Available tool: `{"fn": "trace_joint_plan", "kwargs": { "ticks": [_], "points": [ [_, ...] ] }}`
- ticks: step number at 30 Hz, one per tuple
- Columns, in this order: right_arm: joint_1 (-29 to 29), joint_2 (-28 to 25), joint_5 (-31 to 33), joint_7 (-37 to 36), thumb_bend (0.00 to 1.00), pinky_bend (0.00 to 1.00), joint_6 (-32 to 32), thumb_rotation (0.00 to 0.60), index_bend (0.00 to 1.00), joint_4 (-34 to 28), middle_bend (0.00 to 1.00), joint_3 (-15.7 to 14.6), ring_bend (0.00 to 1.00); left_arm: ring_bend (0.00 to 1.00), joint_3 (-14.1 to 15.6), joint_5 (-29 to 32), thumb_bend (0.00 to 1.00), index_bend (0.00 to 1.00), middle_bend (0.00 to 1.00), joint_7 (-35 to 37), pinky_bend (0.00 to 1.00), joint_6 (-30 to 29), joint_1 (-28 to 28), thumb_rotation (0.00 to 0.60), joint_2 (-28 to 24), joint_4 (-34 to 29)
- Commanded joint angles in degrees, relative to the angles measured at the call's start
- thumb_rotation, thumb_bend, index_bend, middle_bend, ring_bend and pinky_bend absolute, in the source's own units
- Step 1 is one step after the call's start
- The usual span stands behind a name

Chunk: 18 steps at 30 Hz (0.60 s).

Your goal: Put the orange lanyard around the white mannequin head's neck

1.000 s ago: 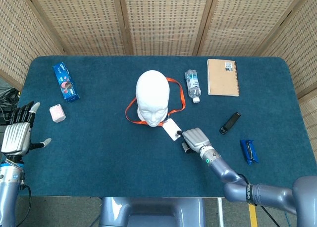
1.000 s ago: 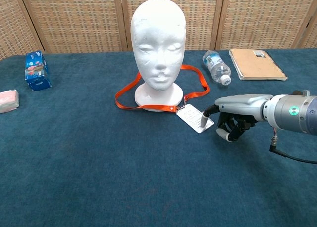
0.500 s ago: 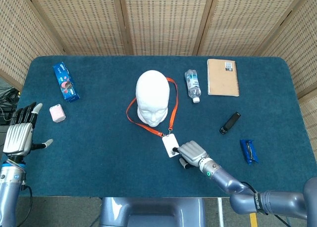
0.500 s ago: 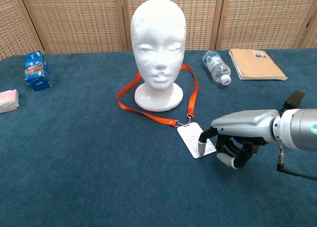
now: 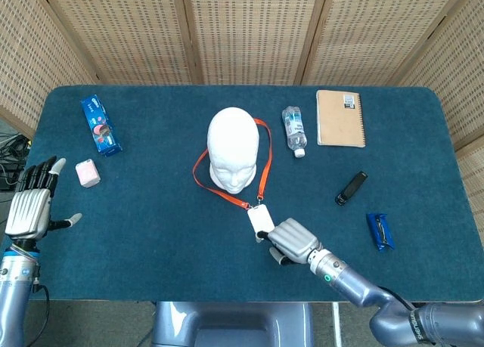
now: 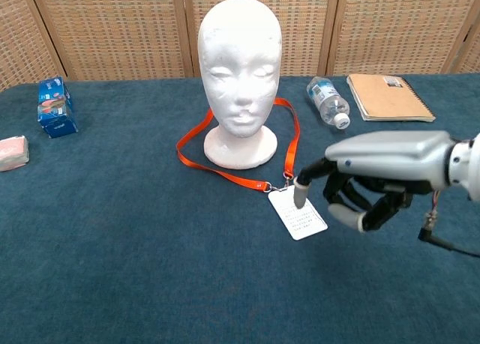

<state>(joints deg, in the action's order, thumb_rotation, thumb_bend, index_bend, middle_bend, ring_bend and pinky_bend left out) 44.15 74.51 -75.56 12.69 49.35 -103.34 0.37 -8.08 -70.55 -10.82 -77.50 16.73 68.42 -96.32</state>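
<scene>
we see the orange lanyard [image 6: 232,175] looped around the base of the white head [image 6: 240,74] near the middle of the table [image 5: 151,233], its strap running toward the front edge and ending in a white card [image 6: 298,214] lying flat. our right hand [image 6: 375,183] hovers just above the card, one finger stretched over it, the others loosely curled, holding nothing. our left hand [image 5: 30,203] is held level off the left edge, fingers spread, also holding nothing.
</scene>
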Motion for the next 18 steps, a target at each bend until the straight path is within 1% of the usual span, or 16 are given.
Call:
{"fn": "trace_joint_plan", "kwargs": {
  "ticks": [1,2,3,4,6,7,9,10,11,13,14,15,16,18],
  "points": [
    [-4.99,-5.52,-7.6,-5.86,0.79,0.86,9.33,0.6,0.35,-0.5,0.76,0.42,0.68,0.0,0.52,-1.62,0.0,0.0,0.0,0.8,0.0,-0.99,-0.57,0.6,0.17,0.63],
    [-6.25,-6.56,-9.14,-7.26,0.79,0.86,11.8,0.6,0.35,-0.03,0.76,0.29,0.68,0.0,0.68,-2.17,0.0,0.0,0.0,1.12,0.0,-1.35,-0.78,0.6,0.21,0.77],
    [-8.85,-8.42,-11.41,-9.5,0.79,0.86,16.75,0.6,0.35,1.02,0.76,0.01,0.68,0.0,1.06,-3.22,0.0,0.0,0.0,1.66,0.0,-2.12,-1.24,0.6,0.2,0.88],
    [-10.46,-9.39,-13.37,-11.34,0.79,0.86,19.8,0.6,0.35,2.07,0.76,-0.43,0.67,0.0,1.34,-3.92,0.0,0.0,0.0,2.04,0.0,-2.64,-1.59,0.6,0.17,0.97],
    [-13.87,-10.32,-16.9,-15.26,0.78,0.85,26.72,0.6,0.34,5.8,0.74,-0.9,0.65,0.0,1.98,-5.36,0.0,0.0,0.0,2.83,0.0,-3.8,-2.43,0.6,0.06,1.18],
    [-15.47,-10.32,-17.74,-16.46,0.74,0.82,29.78,0.6,0.32,7.72,0.7,-0.92,0.62,0.0,2.26,-5.93,0.0,0.0,0.0,3.2,0.0,-4.38,-2.86,0.6,0.01,1.26],
    [-17.57,-9.87,-18.62,-17.71,0.53,0.67,33.52,0.6,0.25,10.69,0.57,-0.93,0.5,0.0,2.63,-6.76,0.0,0.0,0.0,3.68,0.0,-5.24,-3.48,0.6,-0.04,1.35],
    [-18.45,-9.73,-18.56,-17.84,0.37,0.53,34.73,0.6,0.19,11.81,0.45,-0.92,0.38,0.0,2.8,-7.09,0.0,0.0,0.0,3.85,0.0,-5.6,-3.75,0.6,-0.07,1.36],
    [-19.28,-9.64,-18.39,-17.84,0.18,0.34,35.71,0.6,0.13,12.8,0.29,-0.96,0.21,0.0,2.98,-7.42,0.0,0.0,0.0,4.01,0.0,-5.98,-4.05,0.6,-0.1,1.37],
    [-21.2,-9.46,-17.73,-17.35,0.02,0.08,37.68,0.6,0.06,14.77,0.08,-1.01,0.02,0.0,3.48,-8.21,0.0,0.0,0.0,4.32,0.0,-7.0,-4.85,0.6,-0.12,1.47],
    [-22.24,-9.25,-17.54,-17.02,0.0,0.02,39.0,0.6,0.05,15.73,0.03,-0.91,0.0,0.0,3.83,-8.67,0.0,0.0,0.0,4.44,0.0,-7.56,-5.35,0.6,-0.1,1.58],
    [-23.26,-8.91,-17.39,-16.78,0.0,0.0,40.56,0.6,0.04,16.63,0.01,-0.64,0.0,0.0,4.19,-9.08,0.0,0.0,0.0,4.49,0.0,-8.07,-5.84,0.6,-0.07,1.71],
    [-24.7,-8.28,-17.18,-16.56,0.0,0.0,42.7,0.6,0.03,17.69,0.0,-0.32,0.0,0.0,4.65,-9.65,0.0,0.0,0.0,4.59,0.0,-8.72,-6.46,0.6,-0.03,1.95],
    [-28.8,-7.85,-16.0,-15.04,0.0,0.0,46.28,0.6,0.01,18.15,0.0,-1.2,0.0,0.0,5.92,-11.45,0.0,0.0,0.0,5.65,0.0,-10.79,-8.17,0.6,-0.05,2.71]
  ]
}}
